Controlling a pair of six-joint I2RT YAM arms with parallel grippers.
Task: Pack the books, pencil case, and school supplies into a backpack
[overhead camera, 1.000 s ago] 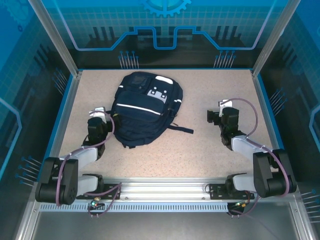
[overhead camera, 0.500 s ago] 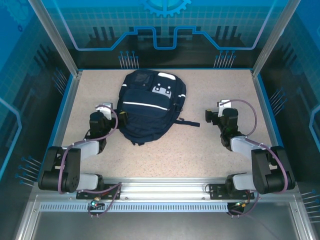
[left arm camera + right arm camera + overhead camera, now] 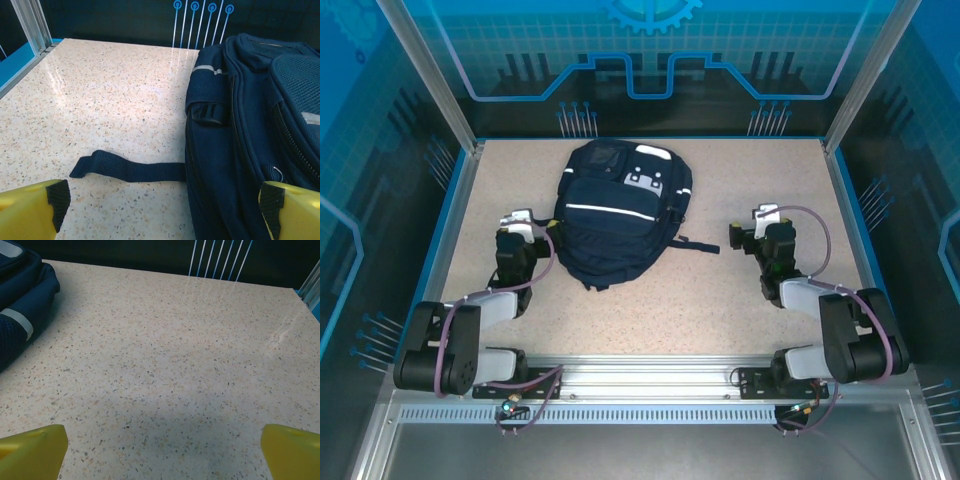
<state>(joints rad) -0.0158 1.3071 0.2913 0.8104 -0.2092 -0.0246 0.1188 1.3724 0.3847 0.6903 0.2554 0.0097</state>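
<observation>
Backpack [image 3: 620,215] lies on the table [image 3: 720,300], long axis running far to near. Left gripper [image 3: 518,222], jaws apart and empty, sits just beside its left flank; right gripper [image 3: 750,228], likewise spread and empty, stands well apart on its right.

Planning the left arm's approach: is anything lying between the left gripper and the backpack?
Nothing solid. The left gripper, jaws open, sits close beside the backpack. The bag's own loose strap lies flat on the table just ahead of the fingers.
</observation>
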